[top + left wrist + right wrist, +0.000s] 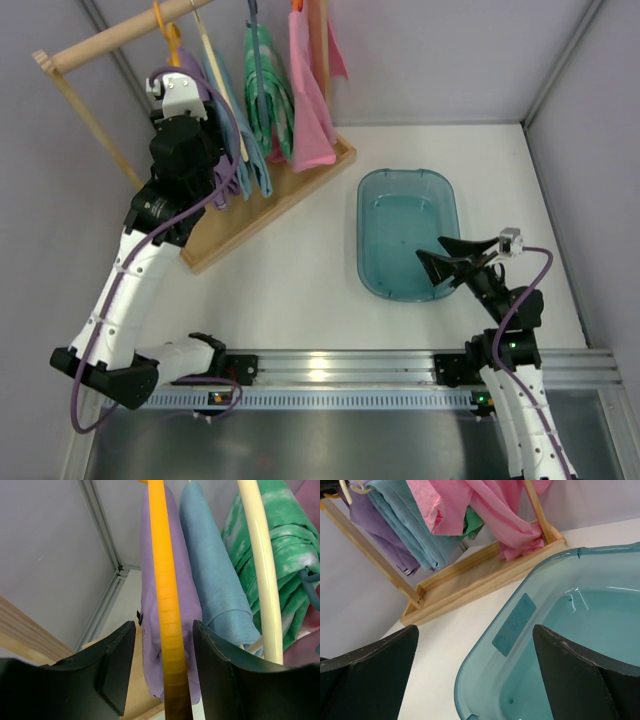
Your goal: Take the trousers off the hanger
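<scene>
The orange-yellow hanger (167,605) hangs at the left end of the wooden rail; its hook shows in the top view (165,30). The lilac trousers (187,595) are draped over it and hang down behind its bar; they also show in the right wrist view (375,535). My left gripper (164,625) is open, with one jaw on each side of the hanger bar and a gap on both sides. In the top view it (185,85) is raised at the rack. My right gripper (475,640) is open and empty over the right edge of the tub, as the top view shows (435,258).
A light blue garment (215,580) on a cream hanger (262,580) hangs right beside the trousers, then a green garment (290,540) and a pink one (310,100). The wooden rack base (270,210) lies below. A teal tub (362,240) stands at centre right.
</scene>
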`<action>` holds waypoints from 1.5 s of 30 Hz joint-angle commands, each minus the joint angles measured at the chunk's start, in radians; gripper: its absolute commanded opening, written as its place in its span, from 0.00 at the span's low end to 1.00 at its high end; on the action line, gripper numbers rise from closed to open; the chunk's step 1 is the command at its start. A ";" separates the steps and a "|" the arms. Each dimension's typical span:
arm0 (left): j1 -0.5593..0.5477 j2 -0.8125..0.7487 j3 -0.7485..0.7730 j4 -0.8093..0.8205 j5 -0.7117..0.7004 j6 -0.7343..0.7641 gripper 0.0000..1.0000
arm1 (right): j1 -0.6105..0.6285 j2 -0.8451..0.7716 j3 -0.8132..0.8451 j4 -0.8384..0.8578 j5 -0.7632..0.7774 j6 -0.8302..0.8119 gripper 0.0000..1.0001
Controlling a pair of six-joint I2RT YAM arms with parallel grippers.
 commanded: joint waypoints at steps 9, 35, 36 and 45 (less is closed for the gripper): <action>-0.053 0.026 0.001 0.151 -0.165 0.105 0.49 | 0.007 0.013 -0.001 0.056 -0.006 0.005 0.99; -0.060 -0.023 0.033 0.288 -0.216 0.237 0.00 | 0.007 0.016 -0.001 0.064 -0.011 0.008 0.99; -0.062 -0.028 0.038 0.287 -0.213 0.240 0.00 | 0.008 0.016 -0.001 0.065 -0.009 0.010 0.99; -0.105 -0.068 0.099 0.287 -0.224 0.311 0.00 | 0.007 0.018 -0.001 0.064 -0.007 0.008 0.99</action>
